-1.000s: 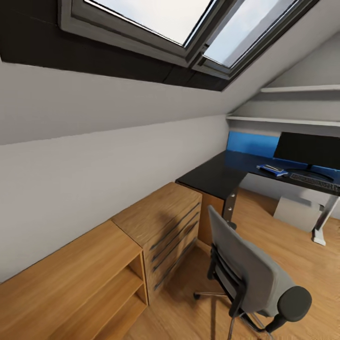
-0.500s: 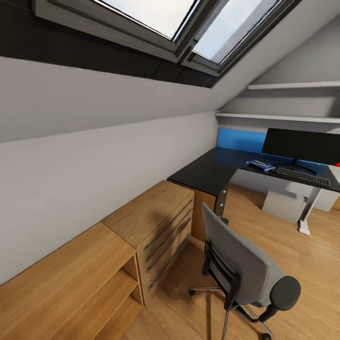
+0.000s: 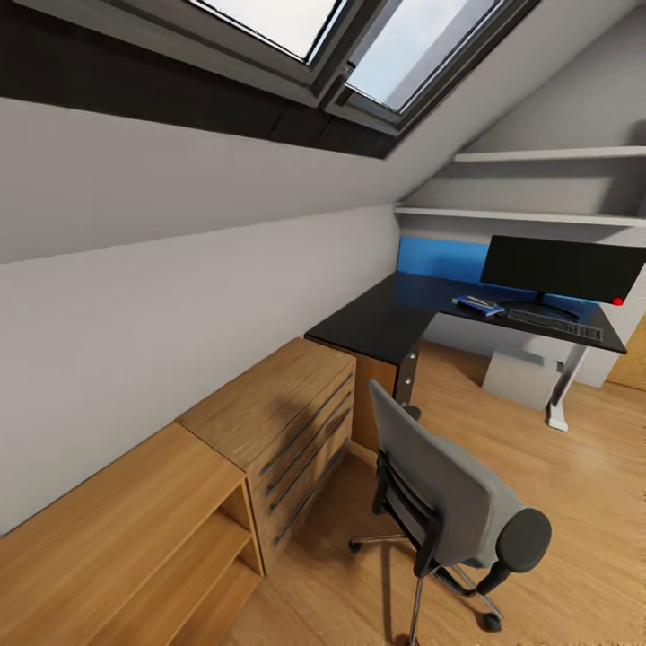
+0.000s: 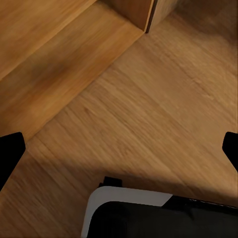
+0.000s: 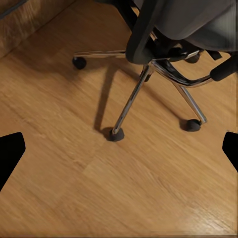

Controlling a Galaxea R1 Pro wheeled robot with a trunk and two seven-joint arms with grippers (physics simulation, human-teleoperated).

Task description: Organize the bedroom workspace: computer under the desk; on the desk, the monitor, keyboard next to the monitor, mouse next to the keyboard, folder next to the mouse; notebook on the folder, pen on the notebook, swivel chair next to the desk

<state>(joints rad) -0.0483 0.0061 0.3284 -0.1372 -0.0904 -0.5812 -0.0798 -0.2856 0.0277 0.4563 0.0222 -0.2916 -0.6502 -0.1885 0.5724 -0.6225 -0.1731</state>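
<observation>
On the counter (image 3: 386,318), the folder (image 3: 477,306) lies beside the keyboard (image 3: 554,324) before the monitor (image 3: 563,270); what tops it is unclear. Swivel chair (image 3: 444,498) stands apart. Both end effectors' fingertips (image 4: 11,152) (image 5: 10,151) are spread wide, empty, mostly cut off.

At the frame's right, the desk (image 3: 386,323) carries the monitor (image 3: 561,269), keyboard (image 3: 554,324) and folder (image 3: 477,306).

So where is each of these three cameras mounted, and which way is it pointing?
Head view: high on the robot, facing the desk, monitor and swivel chair.
Left wrist view: on the left arm, aimed down at the wood floor; dark fingertips at the edges.
Right wrist view: on the right arm, aimed down at the chair's chrome base.
Head and right wrist views share the chair.
</observation>
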